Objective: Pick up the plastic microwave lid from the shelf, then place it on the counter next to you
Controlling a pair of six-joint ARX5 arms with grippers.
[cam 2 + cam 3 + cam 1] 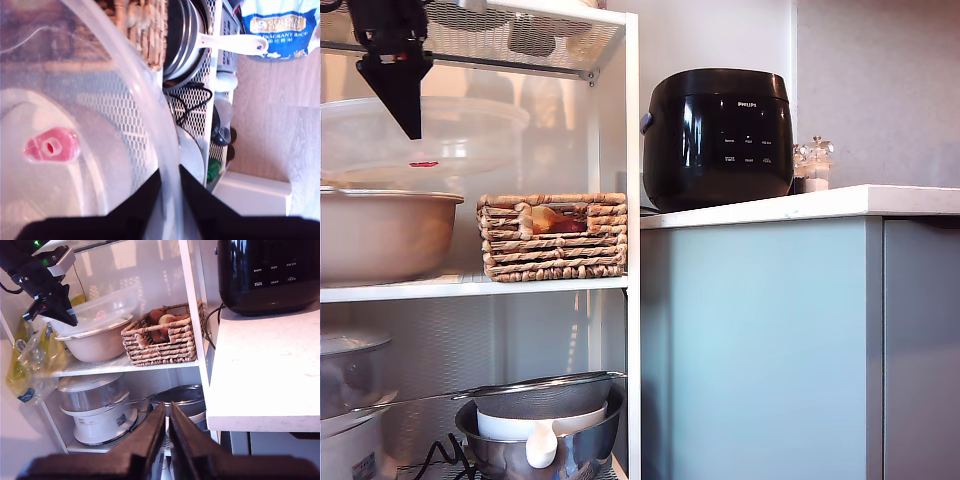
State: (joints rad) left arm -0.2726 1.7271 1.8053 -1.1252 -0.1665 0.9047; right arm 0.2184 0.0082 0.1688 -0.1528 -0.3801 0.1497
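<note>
Exterior view: the plastic microwave lid [430, 135] sits over the beige bowl [380, 235] on the shelf [632, 150], my first gripper [398, 95] at it.

First wrist view: its fingers pinch the lid's rim.

Second wrist view: my second gripper [167, 427] hangs nearly closed, empty, beside the counter [265, 370]. Lifting and placing remain.

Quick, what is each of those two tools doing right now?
My first tool: closed on the plastic microwave lid's rim.
My second tool: closed, holding nothing.
</note>
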